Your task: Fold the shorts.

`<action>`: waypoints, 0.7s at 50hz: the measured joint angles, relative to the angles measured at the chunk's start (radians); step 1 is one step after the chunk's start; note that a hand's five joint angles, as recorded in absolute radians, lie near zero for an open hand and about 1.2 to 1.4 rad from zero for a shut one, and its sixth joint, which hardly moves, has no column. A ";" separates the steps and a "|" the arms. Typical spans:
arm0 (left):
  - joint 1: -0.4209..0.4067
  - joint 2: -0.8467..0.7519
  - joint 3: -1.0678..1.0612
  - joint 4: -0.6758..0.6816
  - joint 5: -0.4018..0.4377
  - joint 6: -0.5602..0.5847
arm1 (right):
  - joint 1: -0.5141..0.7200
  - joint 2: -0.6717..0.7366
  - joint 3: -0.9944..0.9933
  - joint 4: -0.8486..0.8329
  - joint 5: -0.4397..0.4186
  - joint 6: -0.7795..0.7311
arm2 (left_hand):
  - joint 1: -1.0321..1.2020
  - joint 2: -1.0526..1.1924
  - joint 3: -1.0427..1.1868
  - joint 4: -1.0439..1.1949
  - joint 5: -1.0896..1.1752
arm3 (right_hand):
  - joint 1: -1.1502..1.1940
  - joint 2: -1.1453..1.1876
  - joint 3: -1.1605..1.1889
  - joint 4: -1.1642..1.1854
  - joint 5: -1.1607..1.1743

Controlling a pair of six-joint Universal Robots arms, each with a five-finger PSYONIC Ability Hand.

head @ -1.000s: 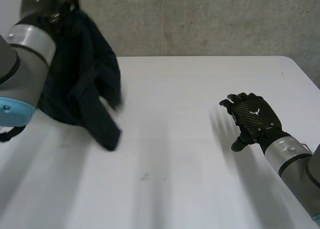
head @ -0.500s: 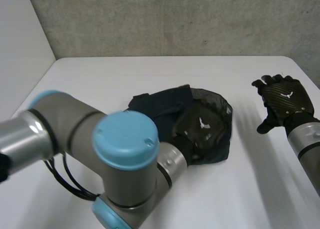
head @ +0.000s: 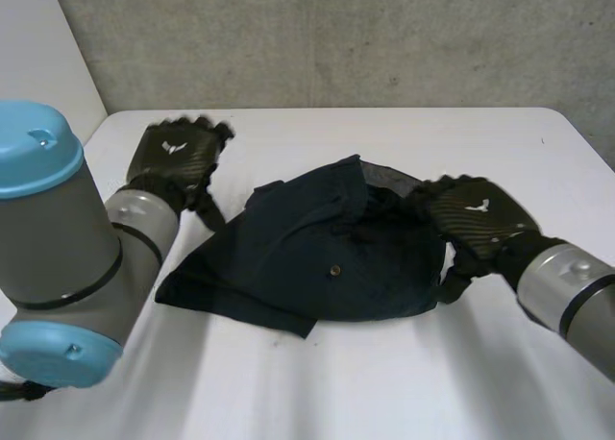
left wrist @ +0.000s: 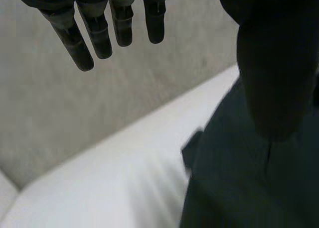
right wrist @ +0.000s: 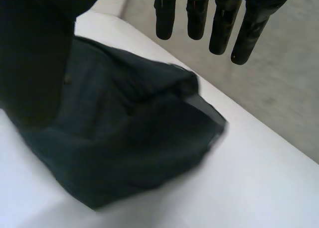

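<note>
**Dark shorts (head: 327, 253) heaped mid-counter (head: 384, 382)**

The white counter meets a grey concrete wall (head: 336, 36), with bare surface all round the crumpled cloth. The left robot hand (head: 173, 157) hovers off its left side and the right robot hand (head: 476, 219) is at its right edge. Both have straight fingers and hold nothing.

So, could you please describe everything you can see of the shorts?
The shorts are dark navy, of a matte woven-looking cloth, lying in a rumpled heap on the white table. A small round stud shows near the middle, and a greyer lining peeks out at the far edge. The right hand, fingers straight, hovers at their right edge; whether it touches is unclear. The left hand is open, apart from them.
</note>
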 measured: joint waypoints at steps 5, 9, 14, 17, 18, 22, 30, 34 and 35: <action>0.092 -0.084 -0.015 -0.032 0.043 -0.026 | 0.116 0.048 -0.082 -0.004 0.015 -0.055 | 0.001 0.002 0.000 0.001 0.003 | 0.000 0.000 0.000 0.000 0.000; 0.143 -0.149 -0.018 -0.038 0.067 -0.029 | 0.193 0.140 -0.187 -0.008 0.065 -0.118 | 0.004 0.005 0.002 0.002 0.007 | 0.000 0.000 0.000 0.000 0.000; 0.175 -0.216 -0.017 -0.034 0.086 -0.027 | 0.259 0.279 -0.339 0.012 0.143 -0.157 | 0.004 0.005 0.002 0.002 0.012 | 0.000 0.000 0.000 0.000 0.000; 0.186 -0.254 -0.012 -0.028 0.096 -0.025 | 0.291 0.383 -0.453 0.034 0.181 -0.159 | 0.004 0.014 0.005 0.007 0.019 | 0.000 0.000 0.000 0.000 0.000; 0.187 -0.261 -0.010 -0.027 0.099 -0.025 | 0.294 0.399 -0.471 0.038 0.185 -0.157 | 0.010 0.029 0.016 0.023 0.037 | 0.000 0.000 0.000 0.000 0.000; 0.201 -0.304 0.004 -0.018 0.127 -0.024 | 0.312 0.526 -0.609 0.061 0.201 -0.108 | 0.092 0.099 0.090 0.095 0.107 | 0.000 0.000 0.000 0.000 0.000; 0.214 -0.379 0.038 -0.010 0.206 -0.016 | 0.323 0.735 -0.820 0.079 0.199 0.034 | 0.439 0.436 0.429 0.428 0.434 | 0.108 0.130 0.149 0.123 0.119; 0.210 -0.392 0.049 -0.010 0.216 -0.015 | 0.326 0.806 -0.881 0.087 0.202 0.049 | 0.721 0.779 0.759 0.767 0.768 | 0.340 0.414 0.422 0.383 0.352; 0.209 -0.392 0.050 -0.010 0.216 -0.015 | 0.326 0.814 -0.889 0.088 0.202 0.048 | 0.757 0.817 0.805 0.806 0.807 | 0.340 0.414 0.422 0.383 0.352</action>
